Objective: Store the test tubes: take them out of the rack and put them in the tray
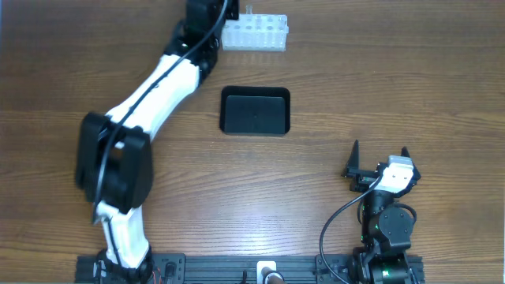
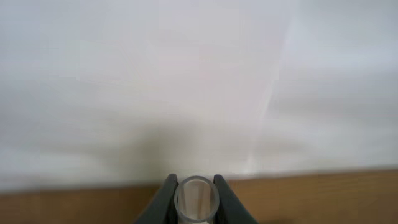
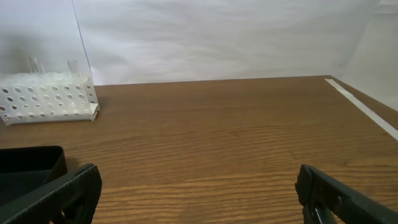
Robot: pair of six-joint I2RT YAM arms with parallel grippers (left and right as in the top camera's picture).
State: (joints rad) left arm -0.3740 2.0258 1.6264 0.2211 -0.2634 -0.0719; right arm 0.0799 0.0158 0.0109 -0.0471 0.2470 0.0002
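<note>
The white test tube rack [image 1: 254, 35] stands at the far edge of the table, with the black tray [image 1: 255, 110] just in front of it. My left gripper [image 1: 211, 13] is at the rack's left end. In the left wrist view it [image 2: 196, 194] is shut on a clear test tube [image 2: 196, 202], seen from its open mouth. My right gripper [image 1: 379, 154] stands open near the front right with nothing in it. From its wrist view the rack [image 3: 46, 99] holds at least two upright tubes [image 3: 72, 66], and the tray [image 3: 28, 165] looks bare.
The wooden table [image 1: 394, 71] has free room to the right of the rack and tray. A white wall rises behind the far edge [image 3: 217, 37]. A strip of white tape [image 3: 364, 106] runs along the table's right side.
</note>
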